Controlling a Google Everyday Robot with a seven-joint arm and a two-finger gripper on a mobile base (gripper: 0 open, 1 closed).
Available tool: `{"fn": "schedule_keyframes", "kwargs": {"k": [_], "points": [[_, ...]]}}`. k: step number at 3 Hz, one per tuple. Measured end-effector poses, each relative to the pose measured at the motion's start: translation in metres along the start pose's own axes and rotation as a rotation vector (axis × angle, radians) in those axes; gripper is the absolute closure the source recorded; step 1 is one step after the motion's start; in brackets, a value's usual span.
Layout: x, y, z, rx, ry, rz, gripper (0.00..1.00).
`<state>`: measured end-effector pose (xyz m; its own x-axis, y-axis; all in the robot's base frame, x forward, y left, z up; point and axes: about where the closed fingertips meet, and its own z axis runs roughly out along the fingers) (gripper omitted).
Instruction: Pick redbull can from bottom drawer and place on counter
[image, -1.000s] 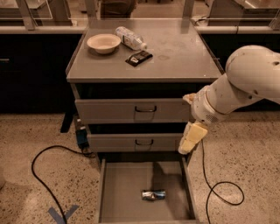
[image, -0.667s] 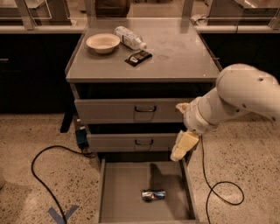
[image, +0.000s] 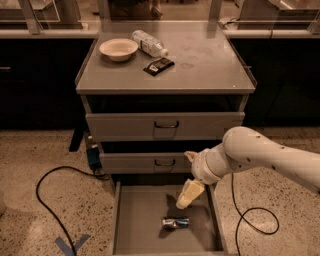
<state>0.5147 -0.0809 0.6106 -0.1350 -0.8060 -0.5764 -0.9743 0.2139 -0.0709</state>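
Gripper: the cream-coloured gripper (image: 184, 201) is held over the far right part of the bottom drawer (image: 139, 220), pointing down and leftward; it is fully open.
Arm: a white arm (image: 260, 156) is stretched in from the right, in front of the middle drawer (image: 145, 163).
Redbull can: the redbull can (image: 175, 223) is laid on its side on the drawer floor, right of centre, just near of the gripper and apart from it.
Bottom drawer: it is pulled out toward the near side, with its floor exposed.
Upper drawers: the top drawer (image: 165, 125) and the middle drawer are both seen with dark loop handles.
Counter: on the counter (image: 205, 65) a pale bowl (image: 118, 49) is set far left; a clear bottle (image: 149, 43) is laid beside it; a dark packet (image: 158, 65) is placed nearer.
Floor: a black cable (image: 46, 196) is looped on the left.
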Motion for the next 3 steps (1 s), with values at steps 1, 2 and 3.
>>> {"fn": "schedule_keyframes", "kwargs": {"k": [1, 2, 3], "points": [[0.0, 0.0, 0.0, 0.0, 0.0, 0.0, 0.0], [0.012, 0.005, 0.028, -0.008, -0.017, -0.002, 0.0], [0.029, 0.013, 0.068, -0.025, -0.043, -0.009, 0.0]]}}
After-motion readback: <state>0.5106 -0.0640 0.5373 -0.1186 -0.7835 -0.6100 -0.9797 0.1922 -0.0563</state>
